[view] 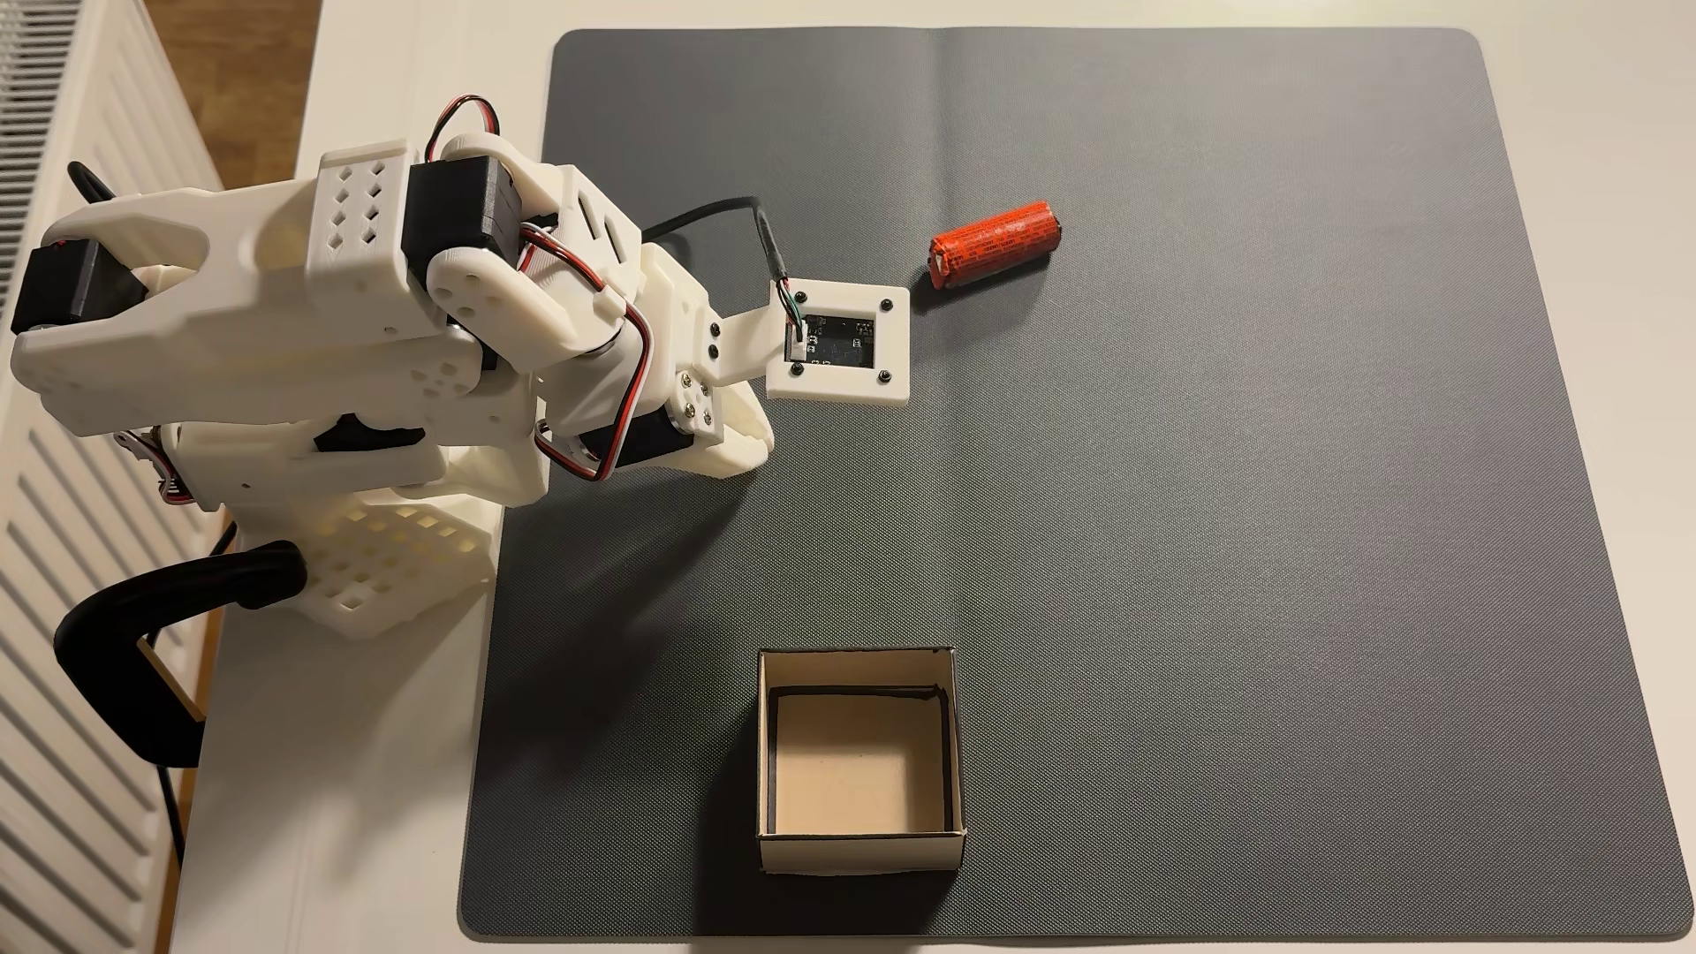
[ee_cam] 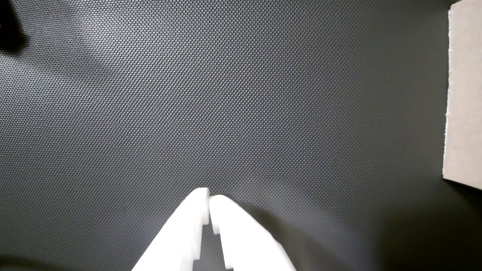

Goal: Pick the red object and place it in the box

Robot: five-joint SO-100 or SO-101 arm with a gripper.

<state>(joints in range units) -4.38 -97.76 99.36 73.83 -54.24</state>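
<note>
the gripper is pinched closed on nothing, its white tips meeting just over bare mat in the wrist view. in the fixed view the red object lies on the grey mat toward its top edge, up and to the right of the wrist camera mount and just past it, so the arm looks to need a short reach that way. its long axis runs roughly left-right with a slight tilt, so closing across the short side seems best. the box sits open by the mat's bottom edge, well apart from both. white table underneath, radiator along the left.
</note>
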